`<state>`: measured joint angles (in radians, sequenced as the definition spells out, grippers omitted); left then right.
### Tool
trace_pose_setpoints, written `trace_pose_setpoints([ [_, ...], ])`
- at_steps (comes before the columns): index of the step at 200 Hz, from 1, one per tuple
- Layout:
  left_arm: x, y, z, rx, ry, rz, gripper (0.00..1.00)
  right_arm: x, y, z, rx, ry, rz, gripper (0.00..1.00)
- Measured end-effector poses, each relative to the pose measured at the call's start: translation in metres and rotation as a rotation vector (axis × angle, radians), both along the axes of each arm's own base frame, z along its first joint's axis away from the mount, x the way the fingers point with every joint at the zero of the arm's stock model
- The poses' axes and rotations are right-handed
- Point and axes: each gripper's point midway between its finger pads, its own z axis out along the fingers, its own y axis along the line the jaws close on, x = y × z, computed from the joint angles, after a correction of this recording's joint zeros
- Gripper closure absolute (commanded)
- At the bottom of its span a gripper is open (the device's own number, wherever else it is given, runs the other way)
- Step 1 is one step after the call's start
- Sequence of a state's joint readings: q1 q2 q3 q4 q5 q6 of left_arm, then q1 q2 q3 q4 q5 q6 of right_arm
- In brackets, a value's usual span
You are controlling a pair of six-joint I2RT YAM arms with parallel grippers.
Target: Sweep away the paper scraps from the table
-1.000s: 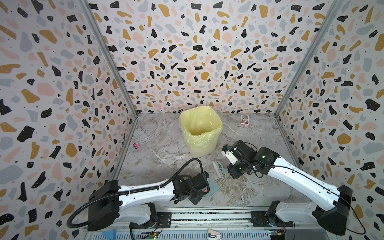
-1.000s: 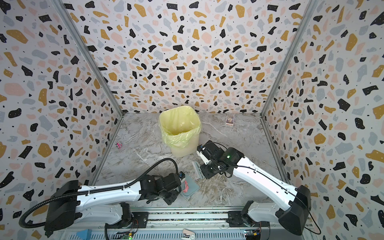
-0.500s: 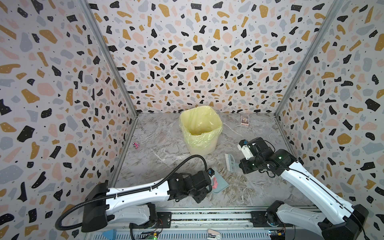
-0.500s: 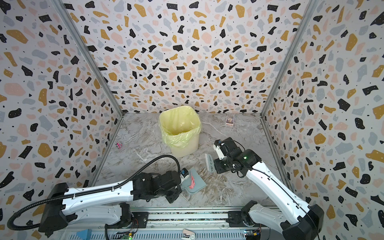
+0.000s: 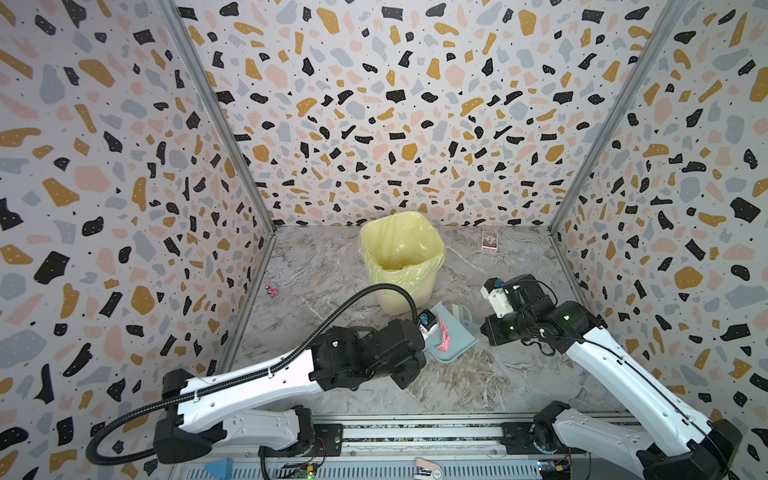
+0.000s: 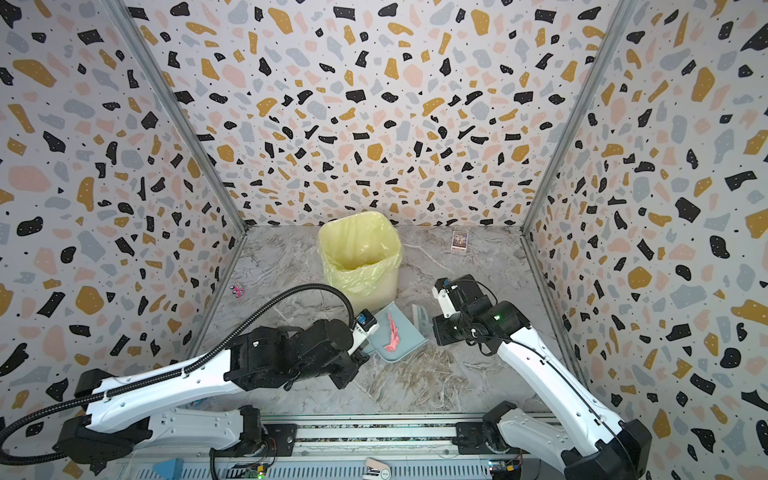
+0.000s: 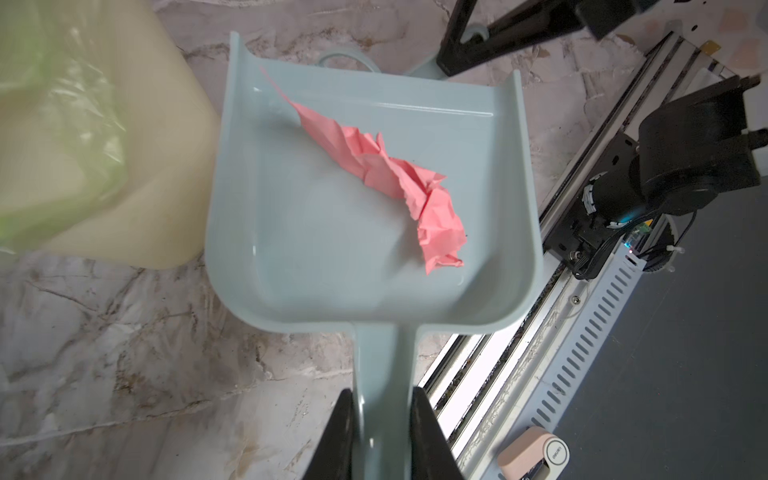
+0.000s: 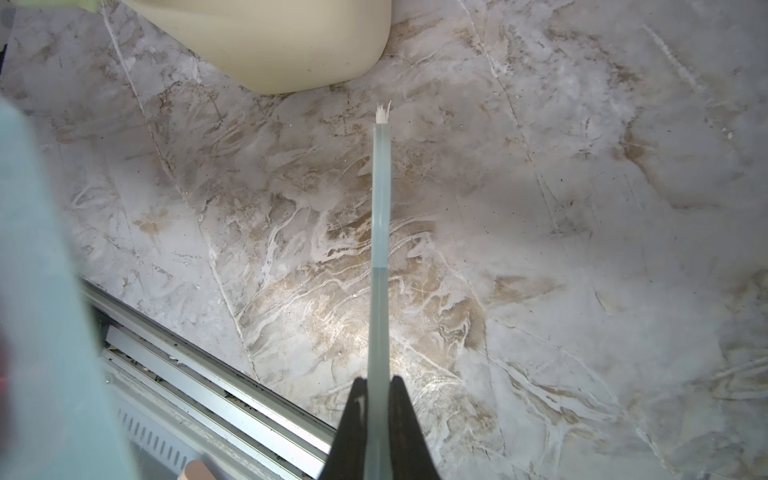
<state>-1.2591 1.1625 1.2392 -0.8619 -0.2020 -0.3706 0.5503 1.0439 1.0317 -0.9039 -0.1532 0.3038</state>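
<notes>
The worktop (image 5: 498,382) shows us no loose scraps around the bin (image 5: 405,291), which stands upright and open, lined with a yellow bag. Just beside the bin's front wall, toward the right arm's side, is the dustpan (image 7: 332,249); we cannot tell whether it touches the worktop. The left claw (image 7: 382,428) is clamped narrow on the dustpan's handle. The right claw (image 8: 377,399), farther from the bin than the pan, is pinched tight on the thin brush (image 8: 380,249), whose bristles point toward the bin's base. The pink paper scrap (image 7: 386,166) lies inside the pan, its long axis slanting from the mouth corner nearest the bin to the back corner farthest from it. The bin sits beside the pan, not ahead of its mouth. So we judge that the left arm, the nearer one, must lift above the rim and swing the mouth binward.
</notes>
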Motion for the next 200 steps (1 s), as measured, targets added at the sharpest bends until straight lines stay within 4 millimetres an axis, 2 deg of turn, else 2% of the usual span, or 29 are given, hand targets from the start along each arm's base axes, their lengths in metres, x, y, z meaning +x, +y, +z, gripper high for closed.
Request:
trace_pose_setpoints([
  [58,0.025,0.014,0.064,-0.023,-0.084,0.109,1.0,0.002,0.0,0.001,0.015,0.0,0.001,1.0],
  [116,0.092,0.074,0.1,0.006,-0.144,0.349,1.0,0.005,-0.001,0.004,0.033,-0.012,0.0,1.0],
  [141,0.121,0.1,0.11,0.044,-0.174,0.433,1.0,0.004,-0.003,0.003,0.038,-0.014,-0.005,1.0],
  [167,0.144,0.124,0.11,0.1,-0.191,0.497,1.0,0.004,-0.006,0.002,0.045,-0.012,-0.01,1.0],
  [200,0.165,0.133,0.104,0.2,-0.201,0.51,1.0,0.006,-0.01,0.001,0.051,-0.008,-0.018,1.0],
])
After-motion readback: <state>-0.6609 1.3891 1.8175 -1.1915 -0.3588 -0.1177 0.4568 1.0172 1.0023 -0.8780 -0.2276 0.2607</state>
